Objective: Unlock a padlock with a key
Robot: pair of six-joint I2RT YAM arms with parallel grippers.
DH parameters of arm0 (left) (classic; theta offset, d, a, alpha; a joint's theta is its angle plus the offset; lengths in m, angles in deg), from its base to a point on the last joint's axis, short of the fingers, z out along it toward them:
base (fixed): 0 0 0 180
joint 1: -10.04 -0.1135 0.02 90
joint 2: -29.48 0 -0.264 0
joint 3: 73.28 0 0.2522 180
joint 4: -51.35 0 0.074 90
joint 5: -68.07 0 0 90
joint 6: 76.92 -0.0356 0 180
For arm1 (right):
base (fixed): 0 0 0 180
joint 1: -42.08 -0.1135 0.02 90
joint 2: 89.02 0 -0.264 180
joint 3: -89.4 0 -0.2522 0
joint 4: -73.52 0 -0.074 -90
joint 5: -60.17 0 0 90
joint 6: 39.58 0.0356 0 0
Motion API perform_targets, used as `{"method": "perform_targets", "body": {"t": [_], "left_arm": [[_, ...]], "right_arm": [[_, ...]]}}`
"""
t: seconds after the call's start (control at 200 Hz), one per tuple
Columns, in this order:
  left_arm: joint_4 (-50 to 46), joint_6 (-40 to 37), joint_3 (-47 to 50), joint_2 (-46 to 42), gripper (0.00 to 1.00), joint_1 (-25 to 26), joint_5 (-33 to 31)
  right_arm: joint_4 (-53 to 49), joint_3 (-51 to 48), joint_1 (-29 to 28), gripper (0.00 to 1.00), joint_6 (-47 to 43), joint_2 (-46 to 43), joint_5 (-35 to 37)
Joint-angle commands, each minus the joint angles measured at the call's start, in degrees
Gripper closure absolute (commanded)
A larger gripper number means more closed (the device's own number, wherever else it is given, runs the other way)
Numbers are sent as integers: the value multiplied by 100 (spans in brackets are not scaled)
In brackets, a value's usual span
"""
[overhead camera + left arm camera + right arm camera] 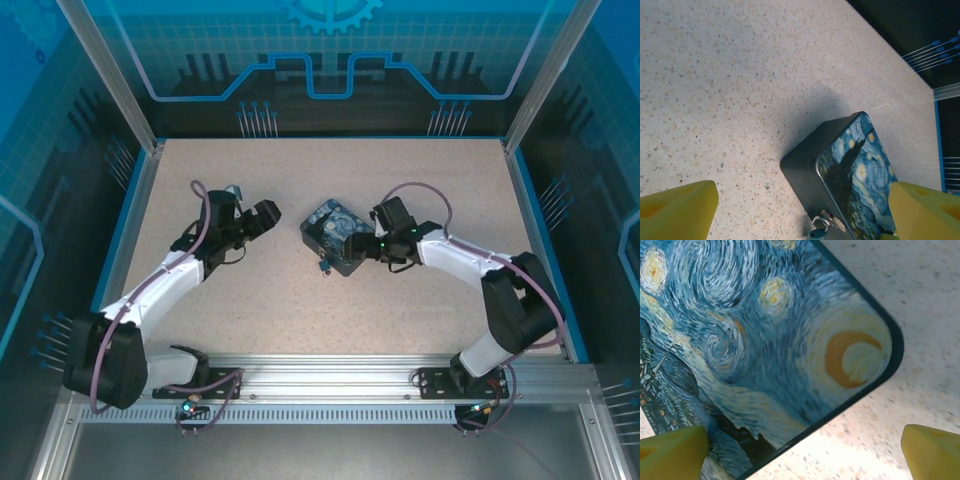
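The box [338, 232] lies flat on the table [300, 315] near its middle, painted face up, turned diagonally to the table's edges. It sits between the two arms.

The left gripper [801, 212] is spread wide with nothing between its yellow tips. It sits just beside the box on the far-left side and looks down past it. From the left wrist, the painted face runs away up the frame. The dark side wall faces the camera, and the right-hand tip is close to the edge of the painted face.

The right gripper [802, 452] is also spread wide and holds nothing. It hovers low over the box's corner with the moon, with bare table showing beyond the rounded edge.

The padlock [826, 224] is the piece the next move turns on. It is a small blue lock hanging from the metal latch at the low end of the dark side wall, which is the end toward the arm bases. It falls almost midway between the left tips, at the bottom edge of that view. Whether a key is seated in it cannot be told.

The left arm looks better placed to take the padlock (it is already lined up on it). The right arm, directly above the body, seems placed to steady the box.
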Motion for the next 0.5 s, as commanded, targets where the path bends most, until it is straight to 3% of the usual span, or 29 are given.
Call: {"method": "perform_targets", "body": {"t": [0.0,0.23,0.495], "left_arm": [[-137,-160,190,-397,10,-151,219],[-218,-258,442,-751,9,-264,259],[92,-149,484,-496,8,-416,647]], "right_arm": [[518,494,122,0,-248,329,-355],[634,1414,201,0,-947,1217,-686],[1069,2430,285,0,-1417,2303,-1453]]}}
